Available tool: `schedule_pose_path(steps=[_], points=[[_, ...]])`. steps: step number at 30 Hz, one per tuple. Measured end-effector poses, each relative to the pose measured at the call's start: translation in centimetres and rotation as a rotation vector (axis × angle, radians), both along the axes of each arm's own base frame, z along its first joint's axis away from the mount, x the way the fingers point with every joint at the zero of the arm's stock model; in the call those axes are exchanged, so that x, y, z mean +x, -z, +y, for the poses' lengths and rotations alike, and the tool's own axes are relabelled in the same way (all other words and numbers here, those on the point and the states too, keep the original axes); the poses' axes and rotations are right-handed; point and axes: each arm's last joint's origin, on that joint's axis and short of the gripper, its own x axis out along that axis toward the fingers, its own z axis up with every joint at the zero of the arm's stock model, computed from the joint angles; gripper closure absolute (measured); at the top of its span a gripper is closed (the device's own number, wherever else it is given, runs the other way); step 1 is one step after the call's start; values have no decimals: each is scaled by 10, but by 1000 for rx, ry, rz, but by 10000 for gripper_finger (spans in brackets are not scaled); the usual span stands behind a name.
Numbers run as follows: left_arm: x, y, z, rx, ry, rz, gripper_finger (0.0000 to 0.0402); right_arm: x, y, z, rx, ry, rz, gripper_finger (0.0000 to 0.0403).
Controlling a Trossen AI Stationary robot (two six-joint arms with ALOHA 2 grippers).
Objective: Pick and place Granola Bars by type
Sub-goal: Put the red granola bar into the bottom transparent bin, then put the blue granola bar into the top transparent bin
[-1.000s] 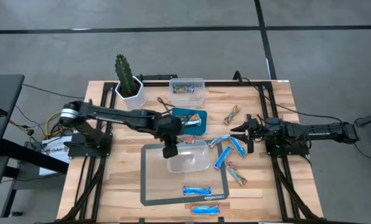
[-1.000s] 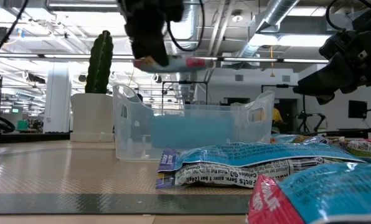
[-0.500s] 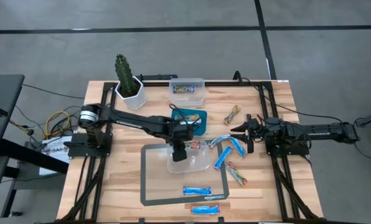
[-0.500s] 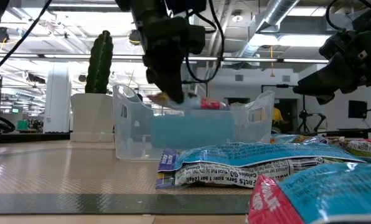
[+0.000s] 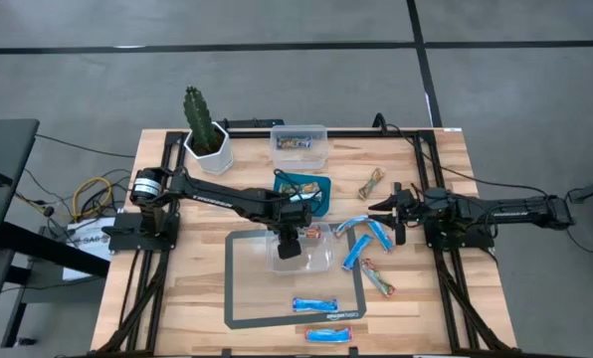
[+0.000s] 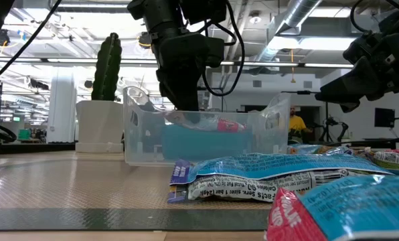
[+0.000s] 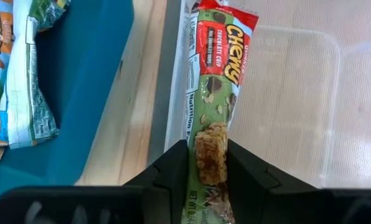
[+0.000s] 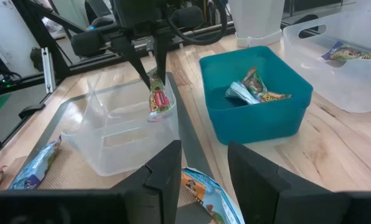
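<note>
Down comes the left pincer (image 5: 289, 242) since a second ago, from above the clear tub (image 5: 321, 261) to right inside it, clenched on a granola bar (image 7: 211, 93). And what a look at that bar: green wrapper, red panel with "Chewy" in yellow, oat-and-chocolate-chip picture, hanging well above the tub's floor beside its wall. Behind the tub sits the teal bin (image 8: 260, 118) with two similar bars in it. Blue bars (image 5: 366, 244) lie scattered on the table (image 5: 177, 298) toward the right pincer (image 5: 397, 214), which waits at the table's right side, fingers apart, grasping nothing.
</note>
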Motion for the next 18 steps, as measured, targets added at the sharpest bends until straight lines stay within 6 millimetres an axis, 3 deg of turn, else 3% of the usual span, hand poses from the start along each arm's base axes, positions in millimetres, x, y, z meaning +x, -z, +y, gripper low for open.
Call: schedule_pose_path(steps=[9,18], points=[[-1,0,-5,6,35,5,304,0,0,0,0,0,0,278],[-1,0,-9,7,46,6,227,0,0,0,0,0,0,278]])
